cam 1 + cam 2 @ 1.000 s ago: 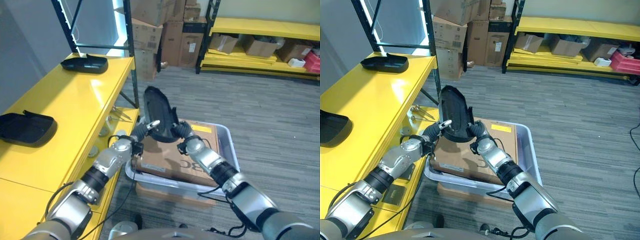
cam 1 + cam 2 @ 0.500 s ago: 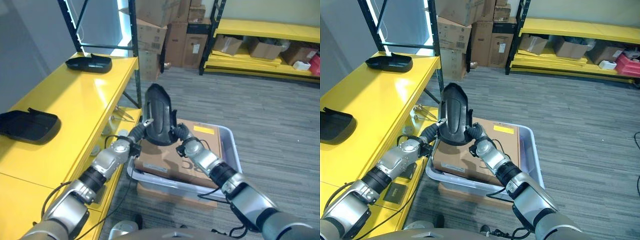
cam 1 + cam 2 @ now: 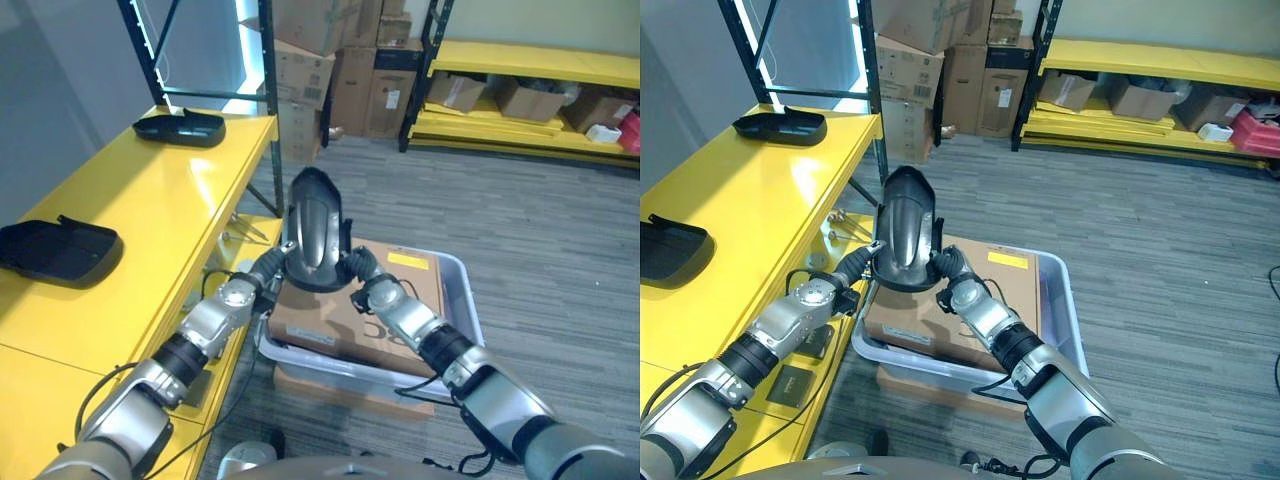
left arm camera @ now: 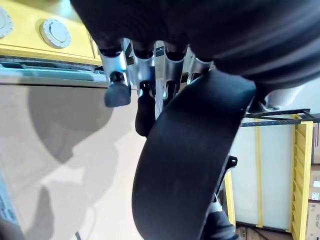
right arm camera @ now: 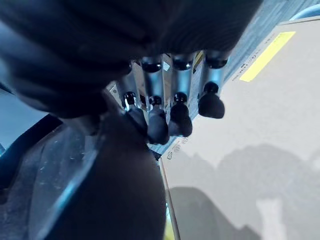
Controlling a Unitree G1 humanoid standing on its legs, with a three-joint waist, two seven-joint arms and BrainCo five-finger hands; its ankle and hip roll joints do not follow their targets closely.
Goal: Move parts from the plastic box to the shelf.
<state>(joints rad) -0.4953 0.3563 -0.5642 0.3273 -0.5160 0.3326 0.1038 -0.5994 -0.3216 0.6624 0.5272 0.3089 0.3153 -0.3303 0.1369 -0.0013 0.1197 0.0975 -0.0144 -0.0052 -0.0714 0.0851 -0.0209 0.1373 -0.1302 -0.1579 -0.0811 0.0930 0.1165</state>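
A black curved part [image 3: 313,228] stands upright, held at its lower end between both hands, above a cardboard box [image 3: 340,322] that lies in the grey plastic box [image 3: 464,305]. My left hand [image 3: 250,288] grips the part's lower left edge, and my right hand [image 3: 374,288] grips its lower right edge. In the left wrist view the part [image 4: 190,160] runs past the fingers [image 4: 117,90]; the right wrist view shows the part [image 5: 100,190] beside the fingers [image 5: 210,102]. The yellow shelf [image 3: 160,215] lies to the left.
Two more black parts [image 3: 180,127] [image 3: 55,250] rest on the yellow shelf. A dark rack post [image 3: 268,110] rises at the shelf's far corner. Stacked cardboard boxes [image 3: 330,60] and another yellow rack [image 3: 530,90] stand at the back, across grey carpet.
My right hand has turned the black part from tilted to upright, so its broad side now faces me. The camera has also shifted a little.
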